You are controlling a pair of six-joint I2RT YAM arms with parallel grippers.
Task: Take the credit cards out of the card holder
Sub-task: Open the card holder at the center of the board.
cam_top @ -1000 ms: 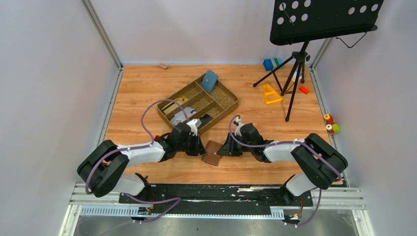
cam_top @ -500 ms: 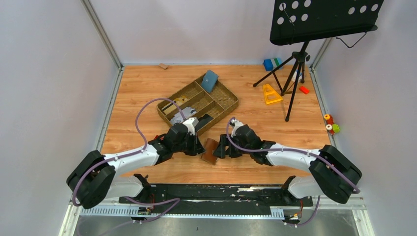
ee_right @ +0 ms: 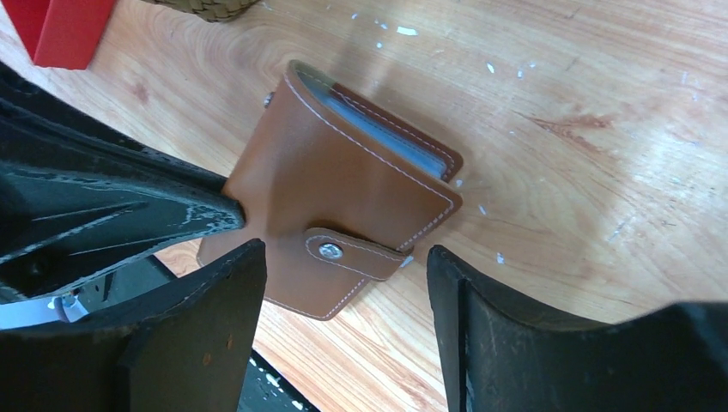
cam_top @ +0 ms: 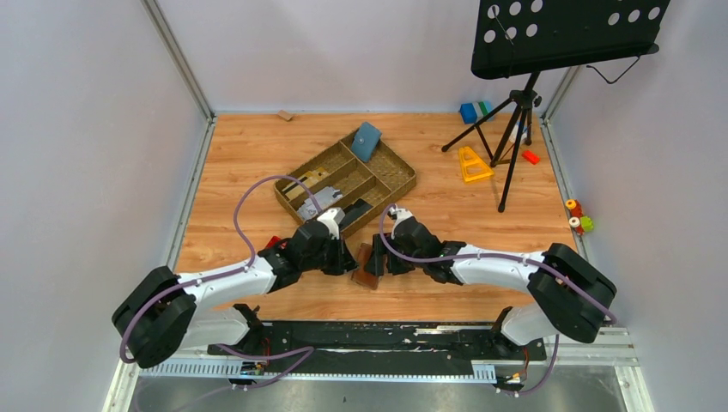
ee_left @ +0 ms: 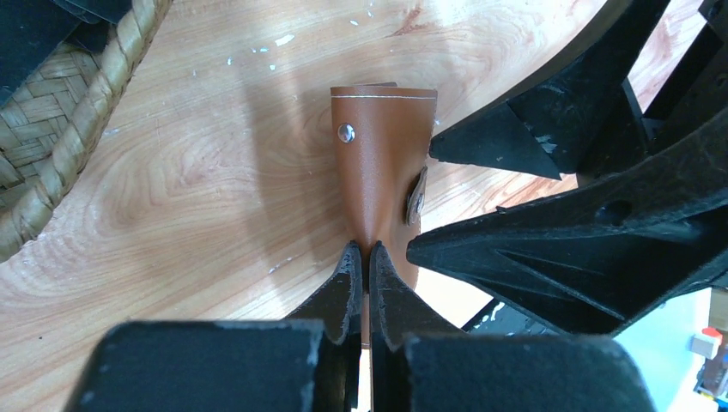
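The brown card holder (cam_top: 367,265) stands tilted on its edge on the wooden table between my two grippers. My left gripper (ee_left: 361,249) is shut on the holder's near edge (ee_left: 382,172), pinching the leather. On the other side, my right gripper (ee_right: 343,251) is open, with one finger to each side of the closing tab (ee_right: 354,255) and its metal snap. The holder (ee_right: 335,184) is folded closed. Only a grey-blue strip (ee_right: 378,129) shows between its covers, and the credit cards themselves are hidden inside.
A woven divided tray (cam_top: 395,184) sits just behind the grippers, with a blue-teal pouch (cam_top: 367,141) leaning in it. A red object (ee_right: 64,30) lies by the left arm. A music stand (cam_top: 515,129), a yellow triangle (cam_top: 473,163) and small toys occupy the back right.
My right gripper has opened and slid left up to the card holder. The left gripper has tipped the holder up from lying flat, still shut on it.
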